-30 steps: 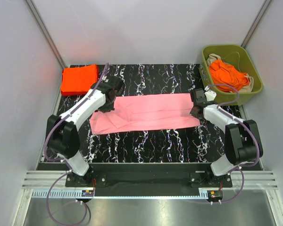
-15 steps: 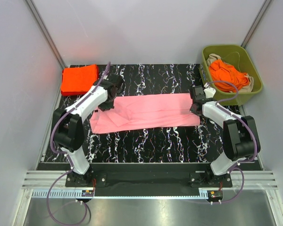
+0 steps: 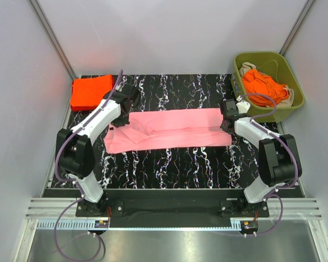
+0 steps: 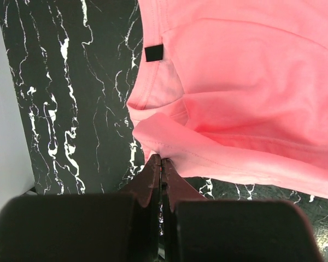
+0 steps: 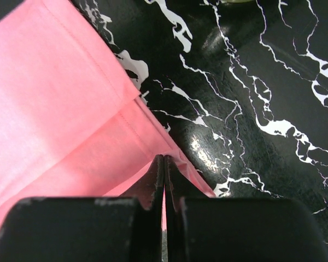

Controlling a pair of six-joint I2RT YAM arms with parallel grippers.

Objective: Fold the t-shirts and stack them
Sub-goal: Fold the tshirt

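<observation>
A light pink t-shirt (image 3: 172, 130) lies as a long band across the middle of the black marbled table (image 3: 169, 164). Its dark neck label (image 4: 153, 52) shows in the left wrist view. My left gripper (image 3: 122, 119) is shut on a fold of the pink t-shirt (image 4: 240, 98) at its left end, by the neck; the pinch shows at the left gripper (image 4: 162, 159). My right gripper (image 3: 226, 127) is shut on the hem corner of the pink t-shirt (image 5: 60, 109) at its right end, seen at the right gripper (image 5: 164, 158). A folded orange-red t-shirt (image 3: 91, 91) lies at the back left.
An olive-green bin (image 3: 293, 82) stands at the back right, just beyond the right gripper, with crumpled orange-red shirts (image 3: 261, 83) inside. White walls close the table on three sides. Bare marbled tabletop (image 5: 262, 82) shows beside the shirt's right end.
Both grippers have drawn back a little toward the far side while holding the pink shirt's ends. The left arm has straightened and the shirt's left end has shifted slightly.
</observation>
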